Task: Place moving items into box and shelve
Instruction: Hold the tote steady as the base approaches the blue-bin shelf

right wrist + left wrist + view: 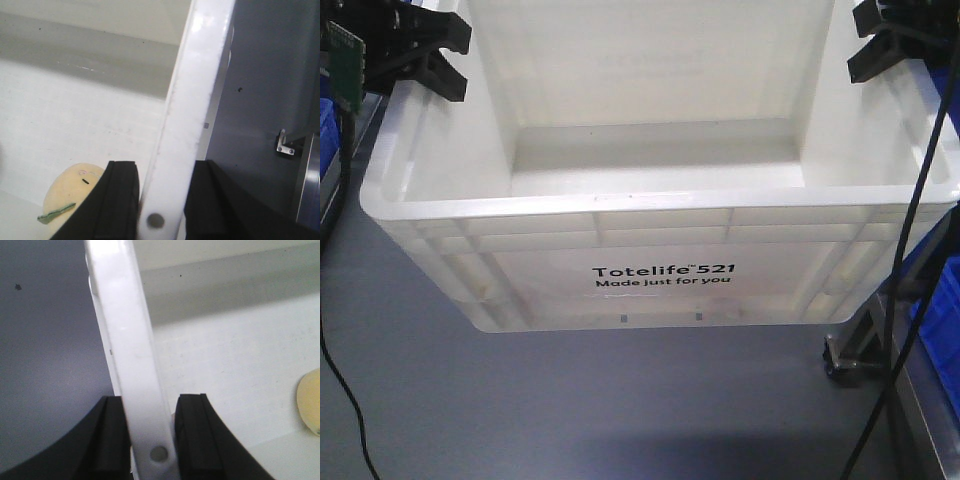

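- The large white rectangular plastic crate (660, 270), printed "Totelife 521", spans between both hands.
- The left hand (150, 435) is clamped on the crate's side rim.
- The right hand (162, 200) is clamped likewise on the opposite rim.
- A round yellow plush toy (75, 195) lies inside the crate, just left of the right hand.

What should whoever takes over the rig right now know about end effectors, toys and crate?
Left end effector: shut on the white crate's left rim.
Right end effector: shut on its right rim.
Yellow toy lies inside the crate; pink toy not in view.
Done: yellow toy boxed, crate gripped.
Left: confirm pink toy, shelve the crate.
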Available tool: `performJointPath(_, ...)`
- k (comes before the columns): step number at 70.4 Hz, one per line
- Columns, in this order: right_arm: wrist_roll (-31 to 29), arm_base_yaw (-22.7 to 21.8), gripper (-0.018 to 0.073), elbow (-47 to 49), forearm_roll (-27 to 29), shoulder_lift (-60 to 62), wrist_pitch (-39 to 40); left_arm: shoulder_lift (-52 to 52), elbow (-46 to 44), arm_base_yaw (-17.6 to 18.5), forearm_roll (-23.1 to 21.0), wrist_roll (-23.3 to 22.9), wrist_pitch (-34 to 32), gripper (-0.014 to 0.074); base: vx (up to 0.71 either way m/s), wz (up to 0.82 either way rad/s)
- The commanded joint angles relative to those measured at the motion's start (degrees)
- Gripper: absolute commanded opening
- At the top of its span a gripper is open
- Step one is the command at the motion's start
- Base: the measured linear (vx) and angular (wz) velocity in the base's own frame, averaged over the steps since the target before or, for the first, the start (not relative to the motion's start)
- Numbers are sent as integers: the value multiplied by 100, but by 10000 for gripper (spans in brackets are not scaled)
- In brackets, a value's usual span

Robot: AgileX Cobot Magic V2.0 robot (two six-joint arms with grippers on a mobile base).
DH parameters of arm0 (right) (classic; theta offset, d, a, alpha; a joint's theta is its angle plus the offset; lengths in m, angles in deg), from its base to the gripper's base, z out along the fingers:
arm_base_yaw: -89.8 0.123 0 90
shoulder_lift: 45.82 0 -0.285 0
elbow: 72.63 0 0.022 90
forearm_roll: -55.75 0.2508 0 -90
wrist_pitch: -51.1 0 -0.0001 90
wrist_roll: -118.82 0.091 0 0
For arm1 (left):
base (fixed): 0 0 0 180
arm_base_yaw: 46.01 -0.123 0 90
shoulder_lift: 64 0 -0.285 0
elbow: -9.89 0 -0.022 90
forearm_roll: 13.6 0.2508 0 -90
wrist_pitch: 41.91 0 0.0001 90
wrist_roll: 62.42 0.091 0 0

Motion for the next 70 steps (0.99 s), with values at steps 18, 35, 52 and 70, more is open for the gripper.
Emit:
performJointPath(18,-198,45,-12,217,645,287,106,-301,-273,58,-600,116,-663,-17,50,9)
performJointPath(35,-198,45,-12,217,645,287,106,-301,-273,58,-600,116,-663,-17,49,3)
performJointPath(52,-198,45,-12,217,645,287,106,-301,-273,58,-600,116,-663,-17,48,-2)
performJointPath(70,-198,45,-12,217,645,287,106,-301,-273,58,-600,116,-663,-17,47,-1)
